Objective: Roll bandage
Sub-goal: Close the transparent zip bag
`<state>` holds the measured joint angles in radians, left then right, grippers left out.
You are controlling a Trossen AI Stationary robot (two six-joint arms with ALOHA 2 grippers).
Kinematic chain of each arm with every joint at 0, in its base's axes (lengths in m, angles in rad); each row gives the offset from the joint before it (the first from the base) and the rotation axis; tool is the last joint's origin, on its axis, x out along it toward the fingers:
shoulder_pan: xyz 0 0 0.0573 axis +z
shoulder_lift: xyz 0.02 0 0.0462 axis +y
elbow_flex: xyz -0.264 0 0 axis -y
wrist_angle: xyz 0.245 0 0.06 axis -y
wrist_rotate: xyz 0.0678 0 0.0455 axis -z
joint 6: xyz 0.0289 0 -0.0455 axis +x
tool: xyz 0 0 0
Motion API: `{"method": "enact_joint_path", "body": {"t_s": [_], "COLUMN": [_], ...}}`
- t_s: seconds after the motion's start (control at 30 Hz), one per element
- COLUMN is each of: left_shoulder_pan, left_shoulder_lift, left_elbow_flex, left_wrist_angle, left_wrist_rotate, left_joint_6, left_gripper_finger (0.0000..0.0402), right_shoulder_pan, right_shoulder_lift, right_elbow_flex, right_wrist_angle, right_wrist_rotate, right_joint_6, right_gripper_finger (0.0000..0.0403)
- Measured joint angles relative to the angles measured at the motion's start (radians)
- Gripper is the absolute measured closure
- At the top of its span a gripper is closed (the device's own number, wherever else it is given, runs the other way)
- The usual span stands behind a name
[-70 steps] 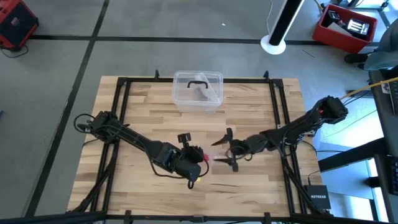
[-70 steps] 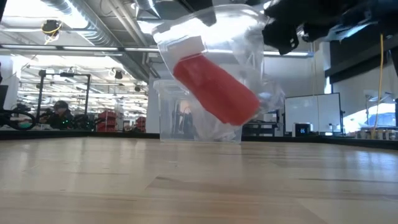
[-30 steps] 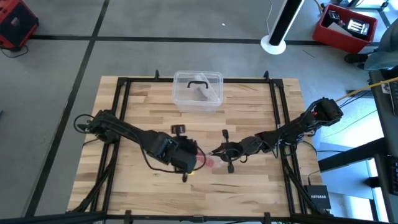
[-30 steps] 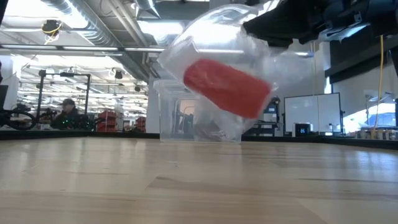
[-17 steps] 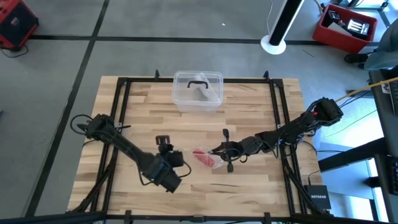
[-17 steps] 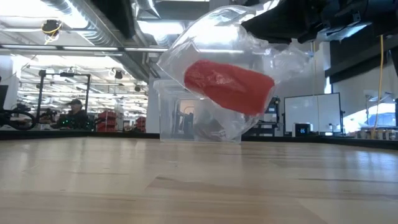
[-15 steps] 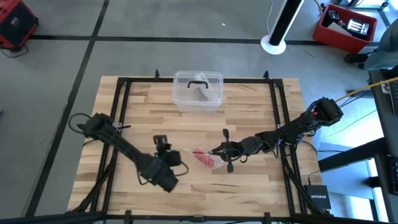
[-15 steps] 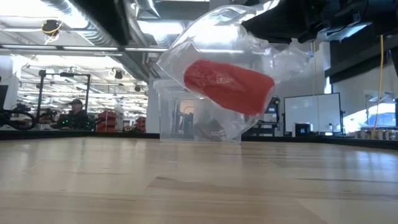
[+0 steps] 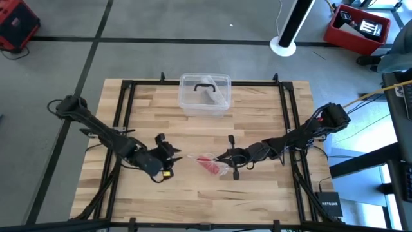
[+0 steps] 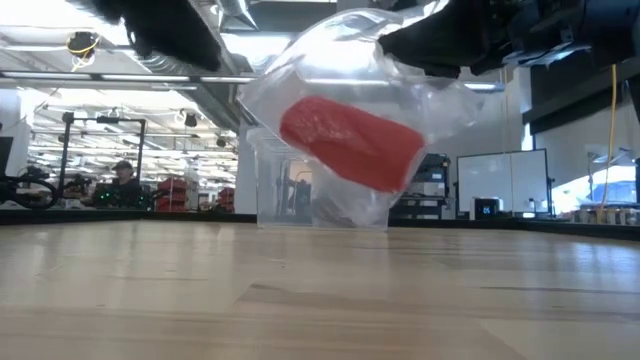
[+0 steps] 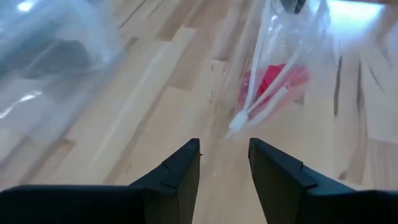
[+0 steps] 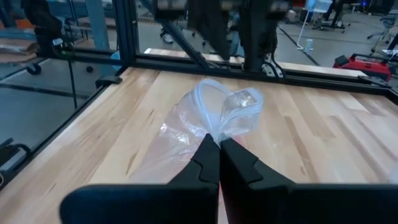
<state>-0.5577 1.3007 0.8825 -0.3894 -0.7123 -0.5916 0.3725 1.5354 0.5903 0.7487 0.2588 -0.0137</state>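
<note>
Red bandage (image 9: 208,163) sat rolled up inside a clear plastic bag (image 9: 215,164), near the middle of the bench (image 9: 257,193), a bit toward the front edge. In the low view the bag (image 10: 340,110) hung clear of the bench top with the red roll (image 10: 350,142) tilted inside it.

Right gripper (image 9: 223,158) was pinched shut on the bag; in the right wrist view its fingers (image 12: 208,163) met on the bunched plastic with the bag's loops (image 12: 227,109) puffed up just past them. The right arm reached in from the right edge of the bench.

Left gripper (image 9: 172,152) sat just beside the bag on its left, not touching it, holding nothing. In the left wrist view its fingers (image 11: 186,171) were slightly parted with bare wood showing between them, and the bag (image 11: 286,56) with the red roll (image 11: 273,84) lay ahead of them.

Clear plastic box (image 9: 205,94) with a black handle (image 9: 205,86) stood at the bench's back edge, middle, well apart from both grippers.
</note>
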Motion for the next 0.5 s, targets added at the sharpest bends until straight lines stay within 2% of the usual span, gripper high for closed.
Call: {"method": "enact_joint_path", "body": {"t_s": [0.17, 0.5], "left_shoulder_pan": [0.026, 0.055], "left_shoulder_lift": [0.015, 0.060], "left_elbow_flex": [-0.137, -0.190], "left_wrist_angle": [0.257, 0.402], "left_wrist_rotate": [0.055, 0.066], "left_joint_6": [0.051, 0.144], "left_gripper_finger": [0.0270, 0.0270], "right_shoulder_pan": [0.000, 0.000], "right_shoulder_lift": [0.014, 0.015], "right_elbow_flex": [0.000, 0.000], "right_wrist_angle": [0.041, 0.055], "right_wrist_rotate": [-0.011, -0.016], "right_joint_6": [0.005, 0.005], "right_gripper_finger": [0.0401, 0.0401]}}
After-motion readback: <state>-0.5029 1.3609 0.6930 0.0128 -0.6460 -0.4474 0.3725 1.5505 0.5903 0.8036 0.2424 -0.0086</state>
